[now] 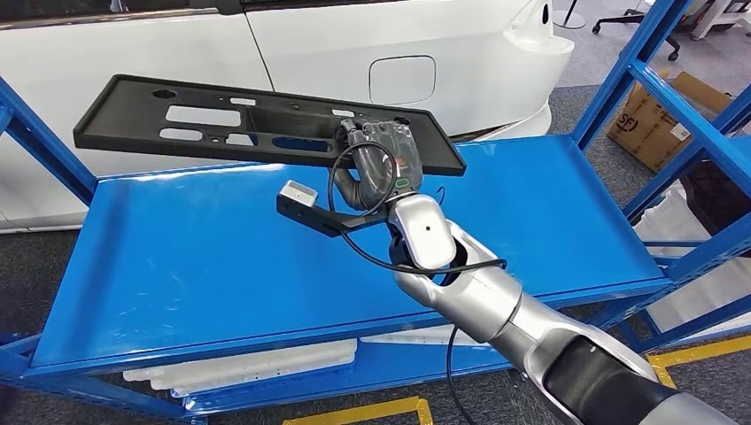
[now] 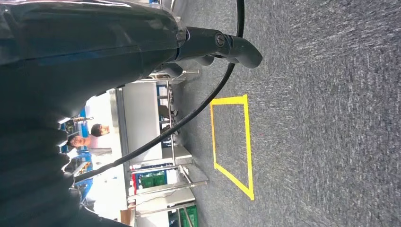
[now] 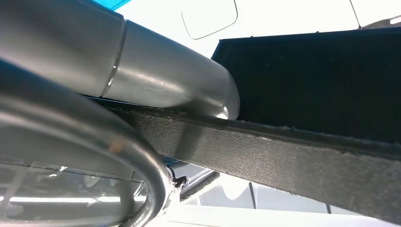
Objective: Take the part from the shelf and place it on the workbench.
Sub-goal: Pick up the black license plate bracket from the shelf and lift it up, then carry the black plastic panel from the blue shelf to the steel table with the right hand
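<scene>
The right arm is extended forward over the blue shelf [image 1: 221,257], and its right hand [image 1: 383,159] is closed on the near edge of the long black part [image 1: 221,119], which is held raised above the shelf's top level, tilted slightly. In the right wrist view the part's textured rim [image 3: 293,156] is seen just beside a grey finger. The left hand [image 2: 85,52] is seen over grey carpet; its grasp cannot be told. A white car [image 1: 398,44] stands behind the shelf, and yellow floor tape [image 2: 231,142] marks the carpet.

White car [image 1: 354,53] behind the rack, cardboard box [image 1: 651,119] on grey carpet, yellow floor tape [image 2: 231,146], perhaps two people [image 2: 90,135] far off
</scene>
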